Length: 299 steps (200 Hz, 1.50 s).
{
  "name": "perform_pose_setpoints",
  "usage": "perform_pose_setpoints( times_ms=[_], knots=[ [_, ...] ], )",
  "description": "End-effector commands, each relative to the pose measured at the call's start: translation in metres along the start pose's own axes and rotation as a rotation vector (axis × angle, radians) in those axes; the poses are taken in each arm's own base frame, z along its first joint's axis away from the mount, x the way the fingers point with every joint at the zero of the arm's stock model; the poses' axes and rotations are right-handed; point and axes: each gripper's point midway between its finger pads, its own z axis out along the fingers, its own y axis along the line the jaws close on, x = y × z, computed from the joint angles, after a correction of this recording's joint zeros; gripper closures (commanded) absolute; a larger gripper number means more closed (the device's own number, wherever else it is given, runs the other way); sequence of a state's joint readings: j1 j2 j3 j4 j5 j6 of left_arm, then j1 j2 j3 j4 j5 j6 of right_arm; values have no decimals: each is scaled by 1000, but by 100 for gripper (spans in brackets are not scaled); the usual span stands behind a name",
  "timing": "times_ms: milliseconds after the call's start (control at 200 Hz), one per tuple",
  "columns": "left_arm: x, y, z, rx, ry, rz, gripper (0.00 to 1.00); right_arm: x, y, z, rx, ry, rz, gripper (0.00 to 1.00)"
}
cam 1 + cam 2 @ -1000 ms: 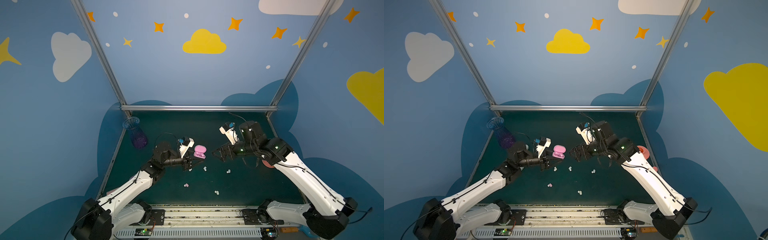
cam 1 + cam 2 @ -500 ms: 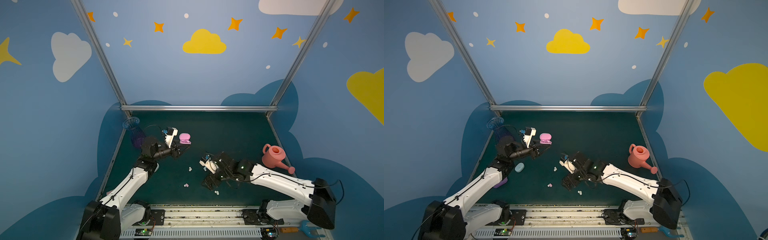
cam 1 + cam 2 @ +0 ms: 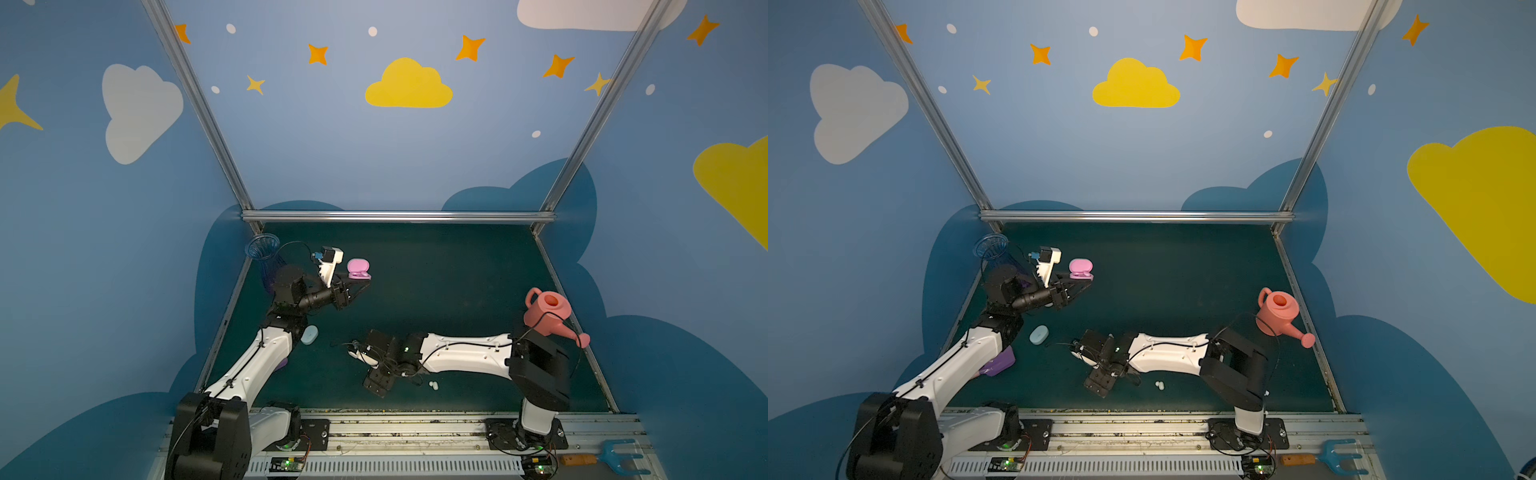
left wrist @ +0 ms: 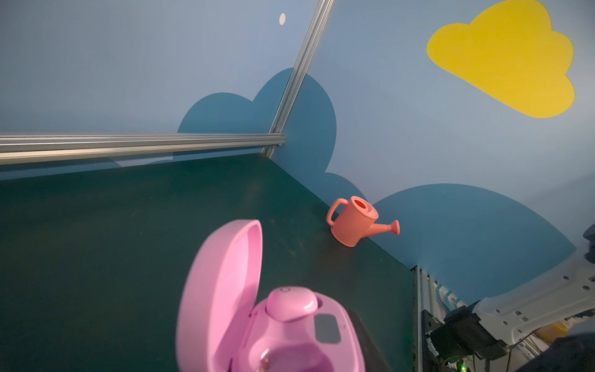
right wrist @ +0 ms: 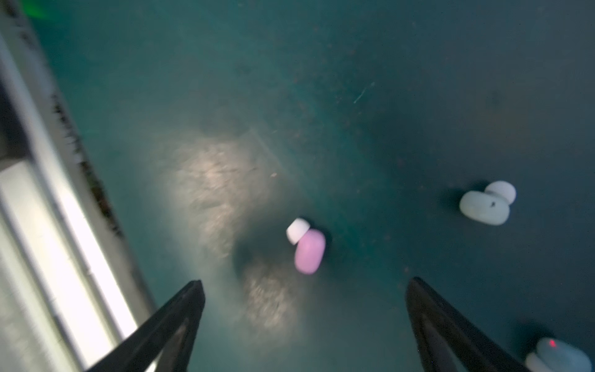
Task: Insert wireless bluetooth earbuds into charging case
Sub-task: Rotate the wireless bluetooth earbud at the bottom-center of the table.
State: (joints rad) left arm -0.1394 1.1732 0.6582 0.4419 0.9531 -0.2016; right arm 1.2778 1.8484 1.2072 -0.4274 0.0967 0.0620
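"Earbuds [image 3: 433, 385], those tiny glossy two-lobed plastic beans: where are they lying?"

"Down by the front edge of the dark green tabletop [image 3: 436, 270]. In the right wrist view, a pink earbud with a white tip [image 5: 308, 249] lies on the surface just ahead of the right gripper [image 5: 305, 283]. It's about centred between the two black fingers [image 5: 180, 319] and touching neither."

"So those jaws are wide?"

"Spread wide, nothing in them. A pale whitish earbud [image 5: 486, 204] sits off past one finger. Another pale earbud with a red light [image 5: 558, 356] is just beside that same finger."

"And the left gripper [image 3: 365, 283]?"

"Held clear above the back-left part of the surface, jaws narrow, clamped on the glossy pink oval charging case [image 4: 273, 325], its lid standing open. One seated pink earbud [image 4: 289, 302] fills a well. A grey rectangle [image 4: 326, 328] on the case face is too blurred to read."

"Anything else?"

"A pale blue closed oval case [image 3: 309, 334] near the left edge, a purple toy shovel half under the left arm, a salmon plastic watering can [image 3: 546, 313] at the right edge and a blue glass vase [image 3: 264, 257] in the back-left corner."
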Motion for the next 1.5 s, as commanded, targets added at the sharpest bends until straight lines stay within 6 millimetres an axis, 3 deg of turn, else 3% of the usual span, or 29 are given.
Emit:
perform_pose_setpoints(
  times_ms=[0,300,581,1492],
  knots=[
    [-19,-9,-3,34,-44,45,96,1,-19,5,106,29,-1,5],
    [-22,-8,-5,31,-59,47,96,13,-32,19,131,92,7,15],
    [-23,-6,-3,38,-63,32,96,23,-49,23,161,121,32,15],
    [-23,-6,-2,49,-64,15,96,21,-81,27,216,134,72,14]
  ],
)
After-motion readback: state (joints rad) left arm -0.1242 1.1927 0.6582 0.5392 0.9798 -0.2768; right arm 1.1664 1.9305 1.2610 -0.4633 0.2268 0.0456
